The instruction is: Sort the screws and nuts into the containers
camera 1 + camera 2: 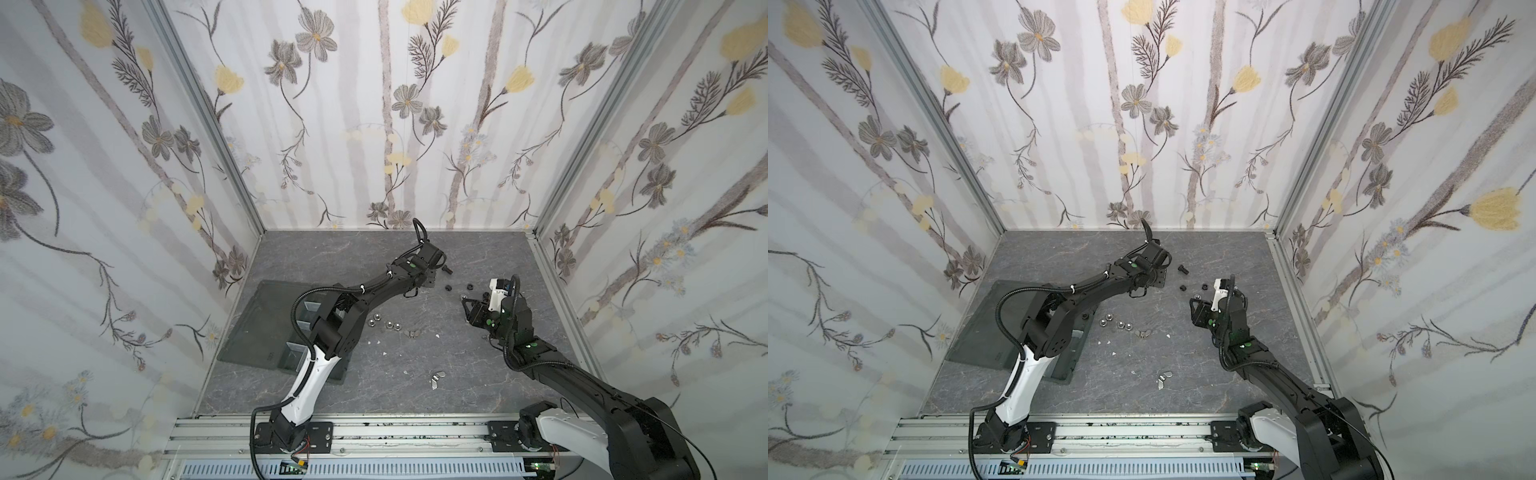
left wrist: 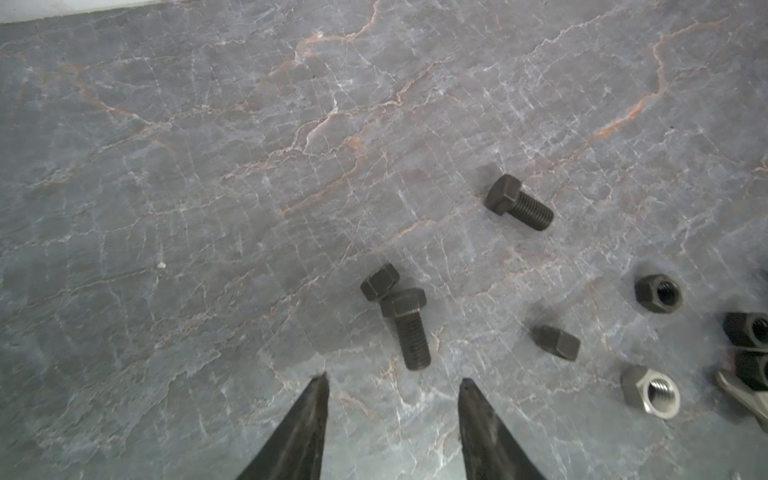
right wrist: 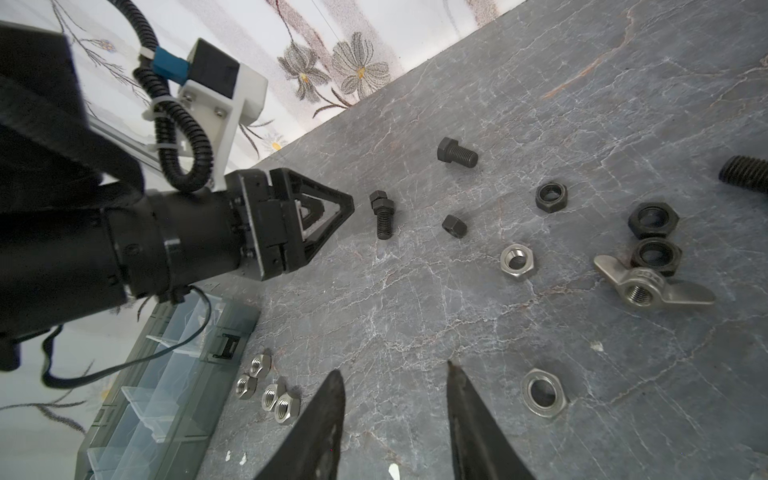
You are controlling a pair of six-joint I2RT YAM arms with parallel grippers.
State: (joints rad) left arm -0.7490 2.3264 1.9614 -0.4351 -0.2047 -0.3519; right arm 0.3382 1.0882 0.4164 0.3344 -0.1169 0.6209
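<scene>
My left gripper (image 2: pixel 394 378) is open and empty, its tips just short of a black screw (image 2: pixel 409 328) that lies against a small black hex piece (image 2: pixel 380 282). Another black screw (image 2: pixel 519 203) lies further off. In a top view this gripper (image 1: pixel 431 281) is at the table's back middle. My right gripper (image 3: pixel 394 368) is open over bare table, with a flat silver nut (image 3: pixel 543 392) to one side and several silver nuts (image 3: pixel 266 386) to the other. Black nuts (image 3: pixel 652 220) and a silver wing nut (image 3: pixel 648 286) lie ahead. The containers (image 3: pixel 166 395) are partly hidden by the left arm.
The tray's flat dark lid (image 1: pixel 257 324) lies open at the left. More wing nuts (image 1: pixel 436 379) rest near the table's front middle. Small white flecks (image 1: pixel 376 343) dot the table. The left arm's elbow (image 1: pixel 332 328) hangs over the tray. Patterned walls enclose three sides.
</scene>
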